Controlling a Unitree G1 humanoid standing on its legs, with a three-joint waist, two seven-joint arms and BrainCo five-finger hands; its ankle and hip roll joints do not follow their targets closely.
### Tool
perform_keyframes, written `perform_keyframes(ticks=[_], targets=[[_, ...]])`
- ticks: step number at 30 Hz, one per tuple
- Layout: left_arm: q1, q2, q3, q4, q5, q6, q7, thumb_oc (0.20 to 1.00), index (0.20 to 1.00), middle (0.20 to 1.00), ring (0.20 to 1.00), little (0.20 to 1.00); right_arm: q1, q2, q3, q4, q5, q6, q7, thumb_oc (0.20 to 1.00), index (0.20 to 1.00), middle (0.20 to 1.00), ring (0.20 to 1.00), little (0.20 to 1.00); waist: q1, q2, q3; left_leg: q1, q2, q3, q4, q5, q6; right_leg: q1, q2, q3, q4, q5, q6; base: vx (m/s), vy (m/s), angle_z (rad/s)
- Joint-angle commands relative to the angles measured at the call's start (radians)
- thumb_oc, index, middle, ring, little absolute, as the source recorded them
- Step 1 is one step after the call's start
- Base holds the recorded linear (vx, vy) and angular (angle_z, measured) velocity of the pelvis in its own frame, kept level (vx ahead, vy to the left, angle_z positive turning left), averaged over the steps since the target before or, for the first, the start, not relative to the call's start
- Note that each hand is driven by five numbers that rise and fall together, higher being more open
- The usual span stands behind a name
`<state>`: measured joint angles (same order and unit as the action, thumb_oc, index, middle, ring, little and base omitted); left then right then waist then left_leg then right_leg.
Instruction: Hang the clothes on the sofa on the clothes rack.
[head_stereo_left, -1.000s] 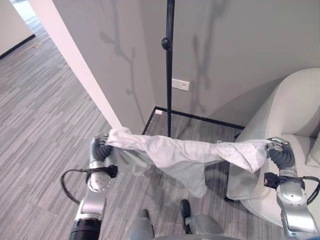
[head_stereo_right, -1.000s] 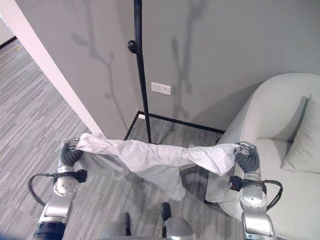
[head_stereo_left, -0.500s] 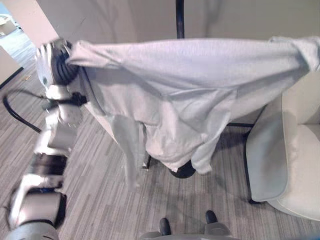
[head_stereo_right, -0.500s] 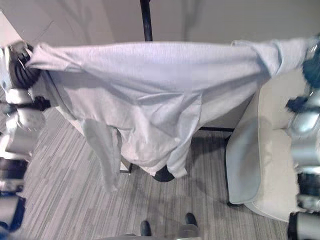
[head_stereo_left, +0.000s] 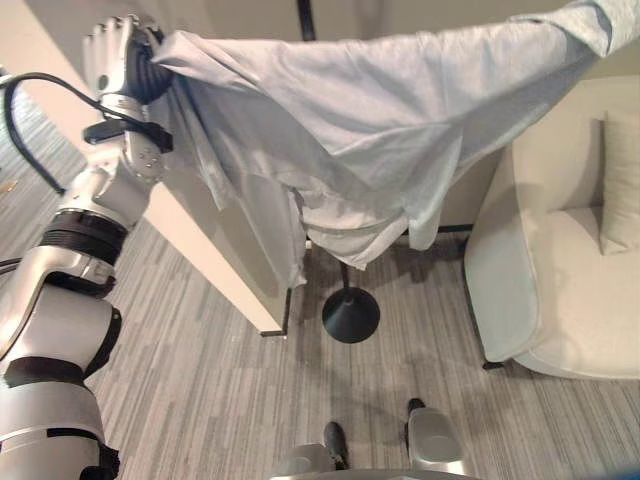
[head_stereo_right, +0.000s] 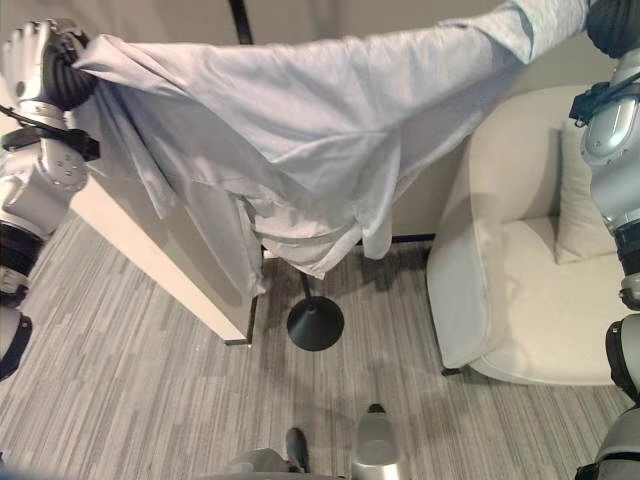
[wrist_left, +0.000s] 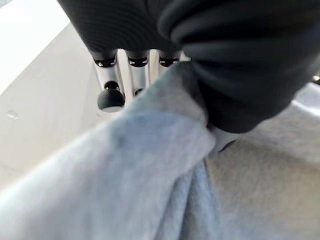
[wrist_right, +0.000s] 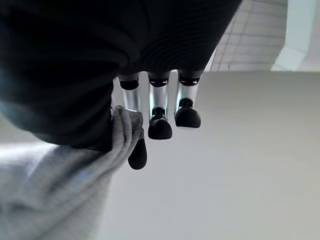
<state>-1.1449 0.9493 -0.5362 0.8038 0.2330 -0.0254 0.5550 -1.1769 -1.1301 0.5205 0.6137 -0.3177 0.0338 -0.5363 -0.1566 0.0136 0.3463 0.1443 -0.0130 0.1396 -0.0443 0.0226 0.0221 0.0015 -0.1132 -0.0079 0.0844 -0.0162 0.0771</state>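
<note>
Head stereo pair looking down, wrist cameras close on cloth (wrist_left: 165, 200)

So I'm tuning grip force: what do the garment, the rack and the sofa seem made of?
Garment: soft matte light-grey knit, probably cotton jersey; it drapes and creases. Clothes rack: thin black pole on a round base, likely painted metal. Sofa: pale upholstery, smooth; fabric or leatherette, unclear.

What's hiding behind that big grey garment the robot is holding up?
Behind the grey garment, the rack's black pole shows above it and its round base below. The pole's middle and any hooks are covered.
</note>
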Motion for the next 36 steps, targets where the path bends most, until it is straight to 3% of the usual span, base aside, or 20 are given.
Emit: perform_keyframes(ticks=[1,4,9,17,20,24,29,31,32,33,36], targets=[[-0.107,0.055,-0.012,0.111,-0.024,0.033,0.019,0.200,0.200,0.200,0.200,0.200,-0.167,-0.077,0.110,0.107,0.059,0.020,-0.034,0.200,0.200,0.200,0.200,0.200,-0.045,0.061,-0.041,0.155,0.031,-0.073,-0.043,-0.034,-0.055,-0.068,0.052,0.039,-0.046,0.073,-0.060,0.20,-0.111,0.12],[-0.136,0.050,-0.035,0.134,-0.025,0.022,0.023,0.200,0.200,0.200,0.200,0.200,-0.177,-0.093,0.114,0.088,0.067,0.022,-0.034,0.200,0.200,0.200,0.200,0.200,-0.044,0.055,-0.074,0.158,0.059,-0.096,-0.043,-0.036,-0.042,-0.036,0.044,0.037,-0.099,0.113,-0.032,0.13,-0.117,0.05],[-0.166,0.060,-0.056,0.201,-0.045,0.028,0.010,0.200,0.200,0.200,0.200,0.200,-0.245,-0.099,0.187,0.149,0.106,0.004,-0.027,0.200,0.200,0.200,0.200,0.200,-0.036,0.036,-0.112,0.138,0.098,-0.105,-0.043,-0.027,-0.039,-0.013,0.034,0.020,-0.159,0.137,-0.025,0.10,-0.116,0.16],[-0.167,0.093,-0.085,0.295,-0.070,0.037,-0.008,0.200,0.200,0.200,0.200,0.200,-0.331,-0.074,0.298,0.242,0.141,0.000,-0.011,0.200,0.200,0.200,0.200,0.200,-0.028,0.024,-0.150,0.116,0.117,-0.085,-0.043,-0.035,-0.051,-0.015,0.036,-0.004,-0.172,0.120,-0.019,0.10,-0.074,0.08],[-0.215,0.074,-0.146,0.373,-0.086,0.049,-0.042,0.200,0.200,0.200,0.200,0.200,-0.415,-0.032,0.393,0.306,0.164,-0.007,0.009,0.200,0.200,0.200,0.200,0.200,-0.029,0.012,-0.153,0.112,0.135,-0.070,-0.043,-0.028,-0.056,-0.013,0.032,-0.021,-0.172,0.127,-0.019,0.09,-0.064,0.12],[-0.208,0.037,-0.143,0.413,-0.083,0.060,-0.076,0.200,0.200,0.200,0.200,0.200,-0.446,0.000,0.437,0.344,0.178,-0.005,0.026,0.200,0.200,0.200,0.200,0.200,-0.026,0.008,-0.140,0.110,0.147,-0.066,-0.043,-0.031,-0.055,-0.011,0.031,-0.028,-0.172,0.121,-0.018,0.08,-0.080,0.11],[0.044,-0.064,0.040,0.321,0.008,0.075,-0.099,0.200,0.200,0.200,0.200,0.200,-0.203,-0.010,0.244,0.253,0.136,0.021,0.037,0.200,0.200,0.200,0.200,0.200,-0.022,0.000,-0.119,0.089,0.162,-0.079,-0.043,-0.026,-0.046,-0.018,0.029,-0.010,-0.171,0.128,-0.023,0.06,-0.078,0.09],[0.193,-0.149,0.155,0.277,0.032,0.077,-0.113,0.200,0.200,0.200,0.200,0.200,-0.045,0.001,0.119,0.201,0.108,0.024,0.049,0.200,0.200,0.200,0.200,0.200,-0.022,0.001,-0.120,0.084,0.167,-0.081,-0.043,-0.027,-0.043,-0.020,0.031,-0.010,-0.171,0.126,-0.023,0.04,-0.052,0.03],[0.207,-0.149,0.159,0.266,0.036,0.080,-0.113,0.200,0.200,0.200,0.200,0.200,-0.023,-0.001,0.104,0.188,0.103,0.026,0.049,0.200,0.200,0.200,0.200,0.200,-0.022,0.000,-0.127,0.084,0.168,-0.082,-0.043,-0.028,-0.043,-0.020,0.031,-0.011,-0.172,0.125,-0.023,0.04,-0.054,0.02],[0.339,-0.253,0.270,0.213,0.040,0.080,-0.119,0.200,0.200,0.200,0.200,0.200,0.124,0.035,-0.007,0.146,0.081,0.021,0.061,0.200,0.200,0.200,0.200,0.200,-0.024,0.001,-0.126,0.075,0.171,-0.084,-0.043,-0.027,-0.040,-0.025,0.033,-0.011,-0.172,0.122,-0.022,0.04,-0.050,0.00],[0.523,-0.399,0.409,0.133,0.020,0.076,-0.129,0.200,0.200,0.200,0.200,0.200,0.402,0.106,-0.225,0.021,0.034,0.021,0.075,0.200,0.200,0.200,0.200,0.200,-0.030,0.003,-0.153,0.060,0.176,-0.085,-0.043,-0.030,-0.036,-0.034,0.039,-0.011,-0.172,0.114,-0.022,0.04,-0.044,0.00]])
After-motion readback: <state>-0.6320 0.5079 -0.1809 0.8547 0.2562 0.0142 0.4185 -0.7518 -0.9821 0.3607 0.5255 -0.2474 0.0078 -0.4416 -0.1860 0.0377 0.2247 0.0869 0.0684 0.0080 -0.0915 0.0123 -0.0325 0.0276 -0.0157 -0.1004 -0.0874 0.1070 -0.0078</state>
